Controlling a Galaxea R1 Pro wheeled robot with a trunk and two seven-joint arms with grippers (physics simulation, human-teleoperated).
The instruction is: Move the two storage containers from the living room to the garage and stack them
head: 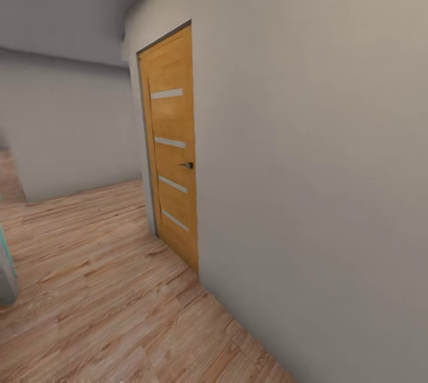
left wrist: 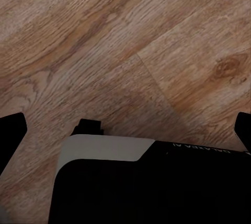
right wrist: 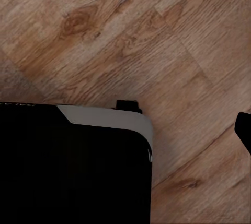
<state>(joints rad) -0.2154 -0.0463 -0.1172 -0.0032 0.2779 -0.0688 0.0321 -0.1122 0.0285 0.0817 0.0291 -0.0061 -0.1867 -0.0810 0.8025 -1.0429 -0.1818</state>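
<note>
Head view has me rolling past a closed wooden door in a beige wall, plank floor underfoot, so I'd say I'm in transit, w/ no orange-red bin in sight yet. Next I need to steer on & find the containers. Both wrist cams look down at planks over the robot's dark base; left hand's fingertips sit at the frame edges, so spread wide & empty, right hand I can't tell.

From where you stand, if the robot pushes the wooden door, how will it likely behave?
The door looks shut, flush in its frame, so a plain push would probably not move it. It has a lever handle, which likely must be turned first. It looks like a stiff, fairly heavy panel, so I expect it to swing as one piece, not bend.
</note>
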